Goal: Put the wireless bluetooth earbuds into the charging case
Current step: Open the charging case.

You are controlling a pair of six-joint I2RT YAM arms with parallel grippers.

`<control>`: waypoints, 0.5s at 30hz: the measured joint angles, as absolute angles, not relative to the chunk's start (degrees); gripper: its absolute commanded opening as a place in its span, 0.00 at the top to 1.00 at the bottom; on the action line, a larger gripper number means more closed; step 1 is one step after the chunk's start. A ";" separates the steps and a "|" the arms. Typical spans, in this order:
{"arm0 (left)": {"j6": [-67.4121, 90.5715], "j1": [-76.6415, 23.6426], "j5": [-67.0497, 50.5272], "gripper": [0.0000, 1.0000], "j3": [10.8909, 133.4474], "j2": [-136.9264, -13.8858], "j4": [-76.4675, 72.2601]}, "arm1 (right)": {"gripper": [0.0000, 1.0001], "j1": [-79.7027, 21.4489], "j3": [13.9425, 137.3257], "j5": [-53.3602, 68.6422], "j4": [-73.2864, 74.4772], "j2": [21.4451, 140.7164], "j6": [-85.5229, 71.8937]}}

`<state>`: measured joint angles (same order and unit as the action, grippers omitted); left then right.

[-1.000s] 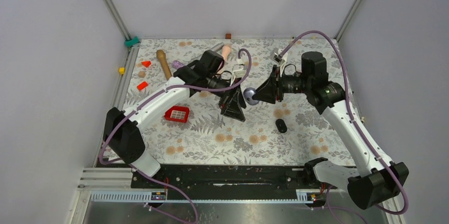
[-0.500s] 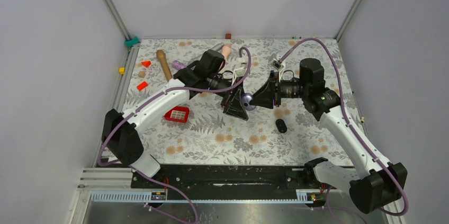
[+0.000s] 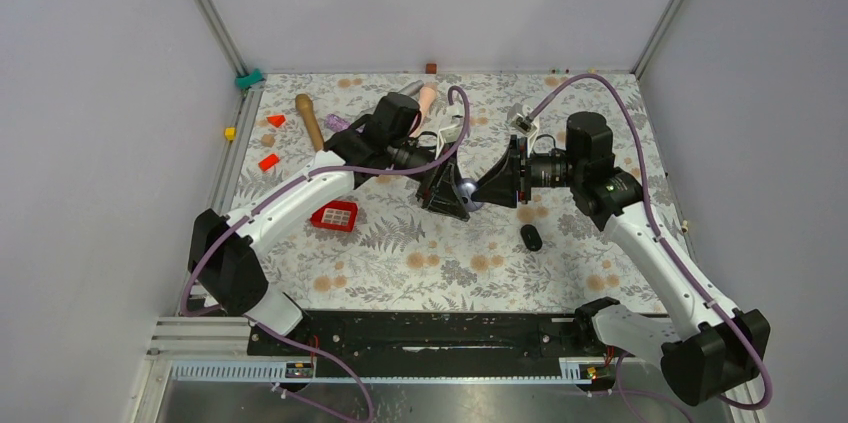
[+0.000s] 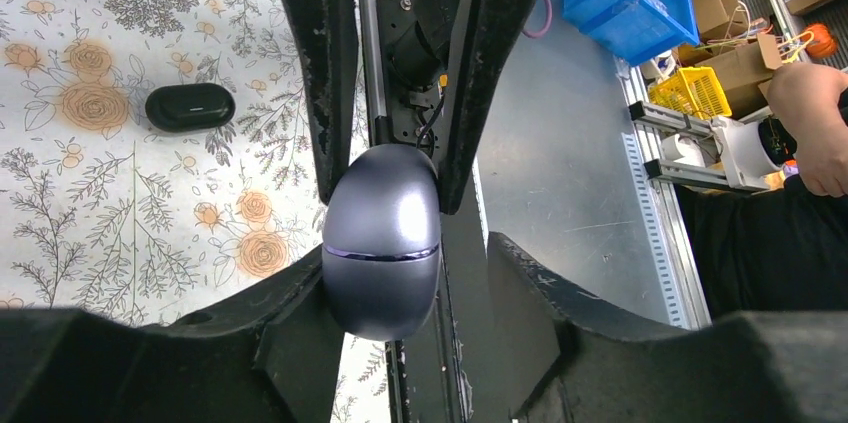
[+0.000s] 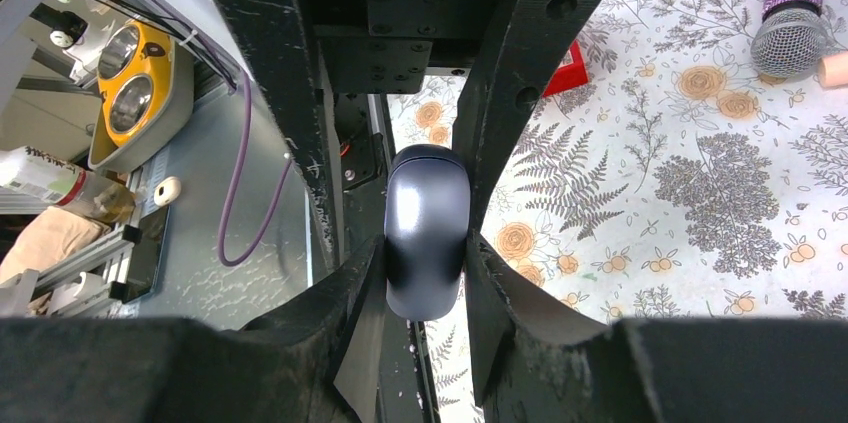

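Jaws of the right gripper (image 5: 425, 253) pinch the shut charging case (image 3: 468, 189), aloft beyond-left of the black pebble (image 3: 531, 237); the left gripper (image 4: 400, 253) brackets it (contact unclear), likely to take it over.

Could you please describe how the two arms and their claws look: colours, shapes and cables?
Both the left arm and the right arm have smooth white links between bulky black joints. A purple cable loops along each. The left claw and the right claw are matte black, with two broad, scuffed fingers each.

No legible text anywhere.
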<state>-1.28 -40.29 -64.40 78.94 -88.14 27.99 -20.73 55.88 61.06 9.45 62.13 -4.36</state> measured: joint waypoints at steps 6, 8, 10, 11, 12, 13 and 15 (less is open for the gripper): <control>0.23 -39.86 -64.18 0.52 78.06 -88.09 25.89 | 0.76 -20.84 55.27 61.01 9.04 61.12 -4.27; 1.52 -39.44 -64.18 0.51 77.58 -88.01 24.71 | 0.76 -20.84 55.11 61.01 8.88 61.08 -4.27; 3.03 -38.65 -64.14 0.51 76.77 -87.66 23.22 | 0.76 -20.84 55.00 61.01 8.73 61.08 -4.27; 3.55 -38.35 -64.14 0.51 76.40 -87.46 22.48 | 0.76 -20.84 54.98 61.01 8.71 61.08 -4.27; 3.86 -38.11 -64.10 0.51 76.25 -87.33 22.17 | 0.76 -20.84 54.98 61.01 8.69 61.08 -4.27; 4.23 -37.87 -64.07 0.51 76.09 -87.24 21.76 | 0.76 -20.84 54.98 60.99 8.67 61.08 -4.27; 4.86 -37.60 -64.03 0.51 75.66 -87.05 20.75 | 0.76 -20.84 54.98 60.99 8.67 61.08 -4.29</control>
<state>4.86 -37.60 -64.03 75.66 -87.05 20.75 -20.84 54.98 60.99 8.67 61.08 -4.29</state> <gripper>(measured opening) 0.491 0.382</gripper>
